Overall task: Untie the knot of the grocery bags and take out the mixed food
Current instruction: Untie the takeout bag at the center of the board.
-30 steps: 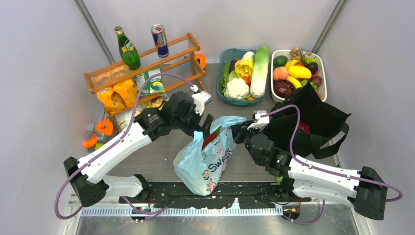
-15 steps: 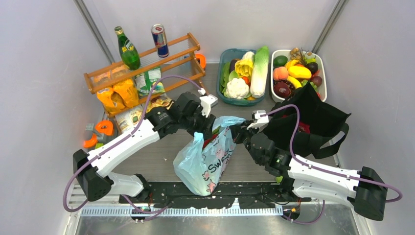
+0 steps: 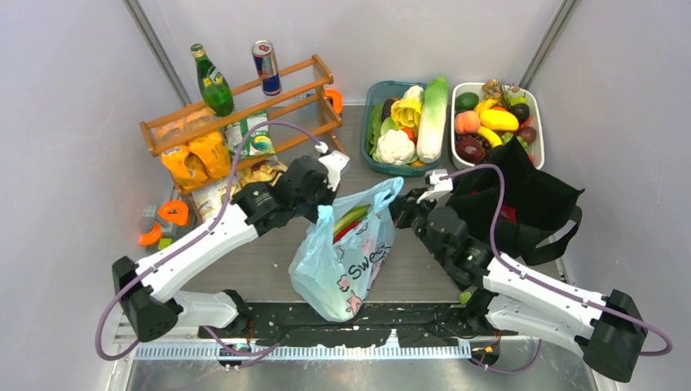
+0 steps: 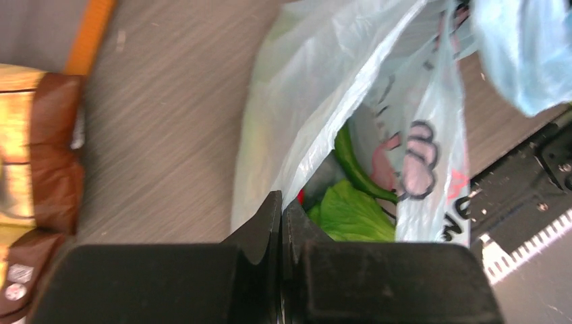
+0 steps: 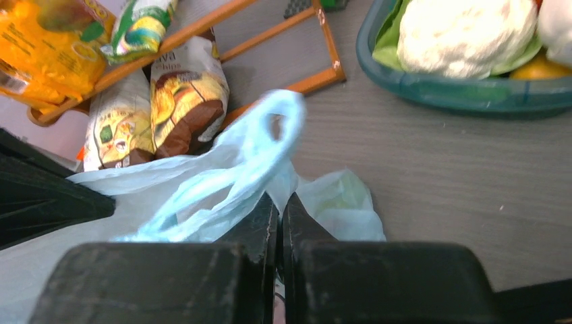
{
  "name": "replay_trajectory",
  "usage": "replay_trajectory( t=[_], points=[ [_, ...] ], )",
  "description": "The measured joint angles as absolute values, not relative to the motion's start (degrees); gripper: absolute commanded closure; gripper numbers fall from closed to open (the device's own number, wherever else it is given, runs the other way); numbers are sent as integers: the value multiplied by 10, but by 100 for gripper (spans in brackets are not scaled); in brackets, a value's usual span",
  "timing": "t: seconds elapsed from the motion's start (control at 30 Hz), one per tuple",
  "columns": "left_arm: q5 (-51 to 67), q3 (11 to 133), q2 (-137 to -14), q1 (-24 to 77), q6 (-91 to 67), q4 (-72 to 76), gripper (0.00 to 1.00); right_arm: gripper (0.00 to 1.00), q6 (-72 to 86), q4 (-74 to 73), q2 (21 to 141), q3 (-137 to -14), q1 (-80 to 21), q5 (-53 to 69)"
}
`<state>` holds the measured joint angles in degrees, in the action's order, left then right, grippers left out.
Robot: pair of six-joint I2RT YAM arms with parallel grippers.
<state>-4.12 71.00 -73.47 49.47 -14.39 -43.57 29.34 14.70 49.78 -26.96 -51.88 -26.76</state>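
Blue bag (image 3: 342, 261) now wider open, L hand (image 4: 281, 206), R hand (image 5: 279, 204) both pinching it

Lab test booth, bare grey walls (image 3: 73, 98), teal toy-food tub (image 3: 383, 169)

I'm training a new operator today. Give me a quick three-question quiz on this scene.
1. True or false: the blue bag is knotted shut.
2. The left gripper and right gripper are: A open; B shut on the bag; C out of view.
3. Fill in: the leaf showing inside the bag is ___ in colour.
Key: 1 false; 2 B; 3 green.
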Motion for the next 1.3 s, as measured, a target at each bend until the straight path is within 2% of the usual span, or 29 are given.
replay_trajectory(
  t=[0.23, 0.5, 0.53, 0.6, 0.63, 0.67, 0.7, 0.73, 0.77, 0.87, 1.07, 1.3],
  points=[
    [-110, 710, -647, 429, -119, -435, 100, 95, 222, 76, 472, -367, -435, -181],
    [-79, 691, -601, 377, -115, -401, 100, 94, 171, 40, 459, -399, -411, -118],
    [-75, 685, -602, 375, -115, -398, 100, 91, 170, 35, 459, -399, -409, -116],
    [-65, 673, -602, 372, -115, -394, 100, 78, 170, 26, 459, -398, -406, -114],
    [-62, 668, -603, 371, -113, -393, 100, 65, 170, 22, 459, -398, -404, -114],
    [-62, 665, -604, 369, -111, -394, 100, 58, 167, 15, 459, -398, -401, -119],
    [-62, 662, -605, 366, -108, -395, 100, 42, 165, 9, 458, -398, -397, -122],
    [-63, 660, -607, 362, -103, -396, 100, 36, 163, 4, 458, -399, -394, -125],
    [-63, 660, -609, 360, -100, -397, 100, 26, 160, -6, 456, -399, -391, -127],
    [-63, 660, -615, 358, -96, -397, 100, 10, 151, -41, 444, -404, -388, -127],
    [-64, 660, -618, 357, -94, -397, 100, 1, 155, -72, 387, -425, -388, -103],
    [-64, 660, -625, 357, -96, -397, 100, 3, 204, -45, 381, -420, -396, -57]
  ],
)
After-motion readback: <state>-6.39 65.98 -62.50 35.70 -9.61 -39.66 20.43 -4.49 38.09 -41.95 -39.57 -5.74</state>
